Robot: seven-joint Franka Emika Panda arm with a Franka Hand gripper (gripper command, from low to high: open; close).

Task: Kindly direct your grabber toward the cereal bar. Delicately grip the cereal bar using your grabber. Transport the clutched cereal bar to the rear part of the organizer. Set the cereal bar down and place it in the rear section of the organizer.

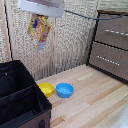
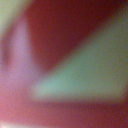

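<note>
In the exterior view my grabber (image 1: pixel 38 17) is high up at the top, its white block partly cut off by the frame edge. It is shut on the cereal bar (image 1: pixel 39 30), a yellow-orange box with red edges that hangs tilted below it, in the air in front of the wicker wall. The black organizer (image 1: pixel 20 102) stands on the table at the exterior view's lower left, well below the bar, with a divider across its inside. The wrist view is filled by a blurred red and pale surface (image 2: pixel 60 35) very close to the lens.
A yellow bowl (image 1: pixel 46 89) and a blue bowl (image 1: pixel 64 90) sit side by side on the wooden table (image 1: pixel 95 100), just right of the organizer. A brown drawer cabinet (image 1: pixel 111 45) stands at the exterior view's right. A dark cable (image 1: pixel 80 16) runs through the air from my grabber to the right.
</note>
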